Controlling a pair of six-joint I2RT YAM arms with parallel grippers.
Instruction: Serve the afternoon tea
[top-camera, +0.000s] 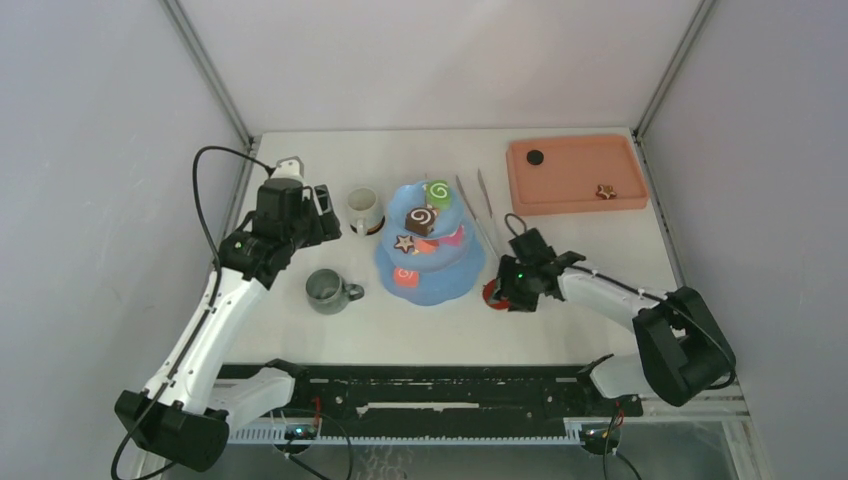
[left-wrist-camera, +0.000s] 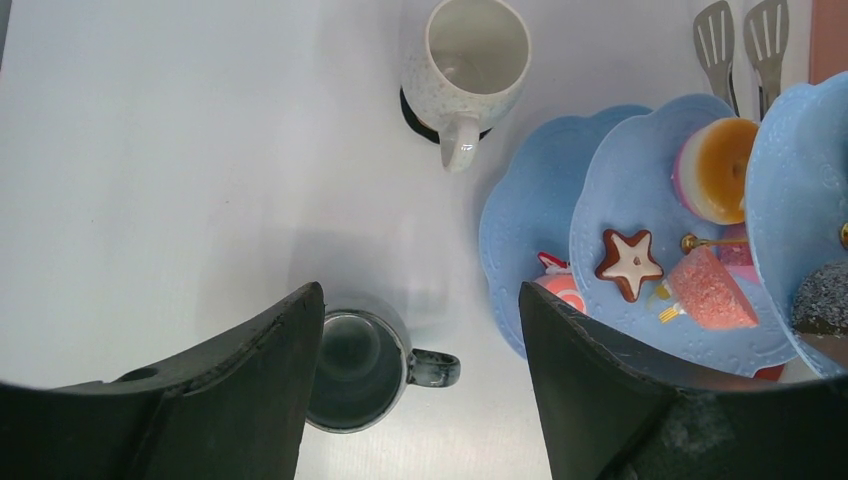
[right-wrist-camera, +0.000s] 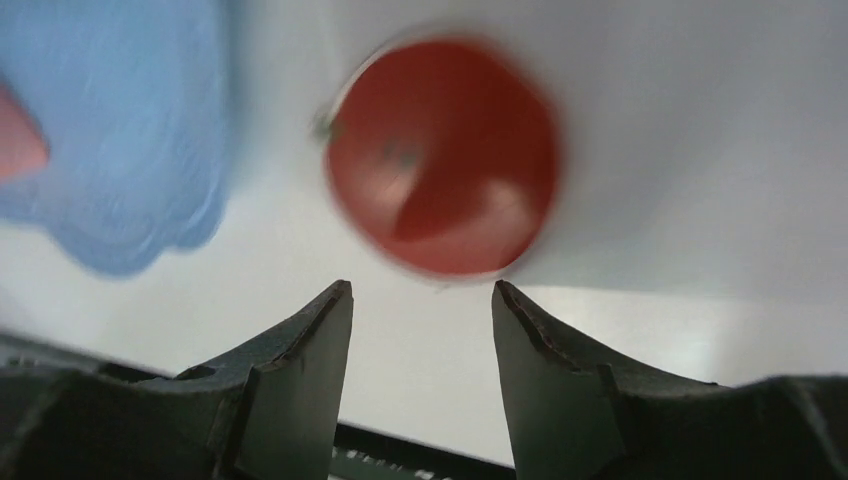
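Top, left-wrist and right-wrist views of the counter (top-camera: 560, 330), described from the near edge to the far edge.

Nearest, the right gripper (right-wrist-camera: 420, 295) is low over the counter with its fingers spread and nothing between them. A red disc (right-wrist-camera: 440, 155) lies just beyond its tips; this view is blurred. The disc lies just beside the bottom tier of the light blue cake stand (top-camera: 437, 285).

The grey-green mug (left-wrist-camera: 350, 370) stands upright on the counter to the left of the stand and apart from it, with its handle towards the stand. The left gripper (left-wrist-camera: 420, 300) is above it, fingers spread and holding nothing.

The three-tier stand is at mid-counter.
- Bottom tier: a red swirl piece (top-camera: 405, 277).
- Middle tier: a star cookie (left-wrist-camera: 630, 263), a pink slice (left-wrist-camera: 710, 290) and an orange tart (left-wrist-camera: 715, 170).
- Top tier: a brown swirl roll (top-camera: 421, 220) and a green swirl roll (top-camera: 438, 190).

Farther back, the white mug (left-wrist-camera: 475, 50) stands upright on a dark coaster (left-wrist-camera: 412, 112), left of the stand. The metal tongs (top-camera: 480, 210) lie on the counter just right of the stand.

At the far right, the salmon-pink tray (top-camera: 570, 175) holds a black disc (top-camera: 535, 157) and a second star piece (top-camera: 605, 191), well apart.
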